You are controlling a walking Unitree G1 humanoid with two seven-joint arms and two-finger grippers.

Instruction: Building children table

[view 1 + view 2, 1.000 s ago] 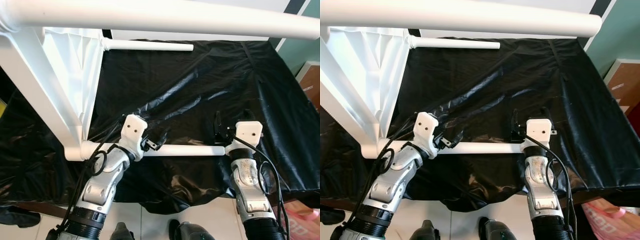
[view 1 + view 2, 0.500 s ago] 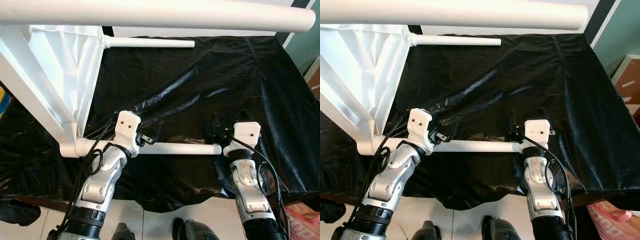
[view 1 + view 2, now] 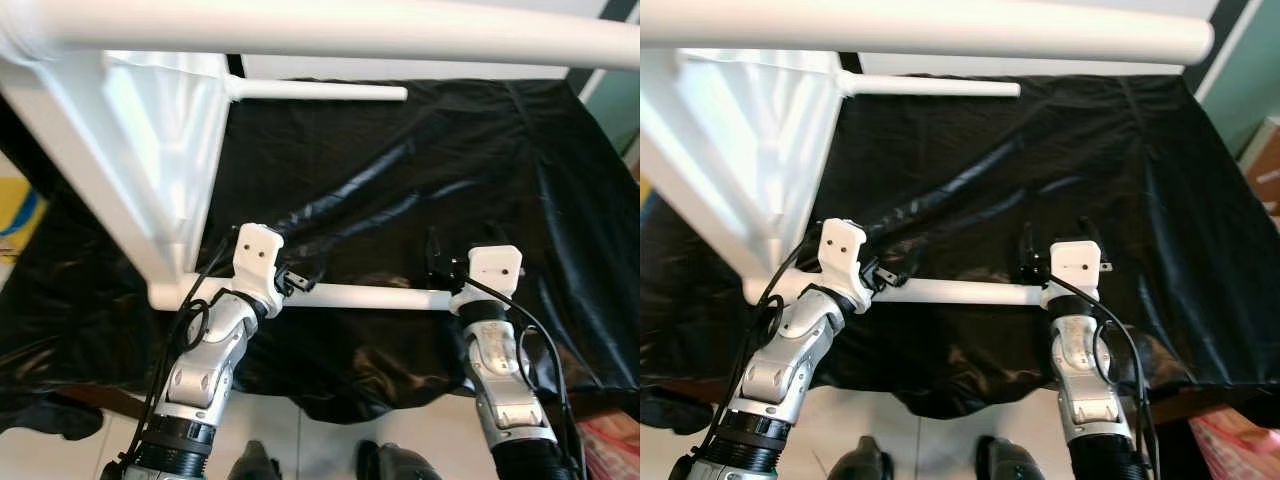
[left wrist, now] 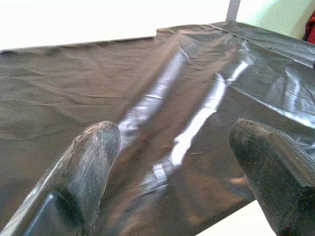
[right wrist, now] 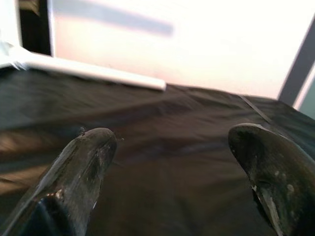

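A white children's table frame [image 3: 120,190] lies on its side at the left of the scene, its flat white top panel [image 3: 165,140] standing on edge and its round legs running left to right. The nearest leg [image 3: 360,296] lies horizontally across the near part of the work surface, its left end joined to the frame's corner and its free right end close to the right arm's wrist. A second leg [image 3: 320,92] sticks out to the right at the far side, also horizontal, and a third, thick in the picture because it is close to the camera, crosses the whole top of the scene [image 3: 330,30].

The left gripper [image 3: 290,281] sits at the left part of the nearest leg, just beside the frame's corner; in the left wrist view its fingers [image 4: 91,162] are spread wide with nothing between them. The right gripper [image 3: 436,262] is at the leg's free right end, its fingers [image 5: 83,167] likewise spread apart and empty, the far leg [image 5: 93,71] showing beyond them.

Everything rests on a table draped in wrinkled, glossy black plastic sheeting [image 3: 450,180] that hangs over the near edge. Below is a pale tiled floor [image 3: 320,445]. At the far right stands a teal wall [image 3: 1250,85], and a white wall [image 5: 221,44] rises behind the table.
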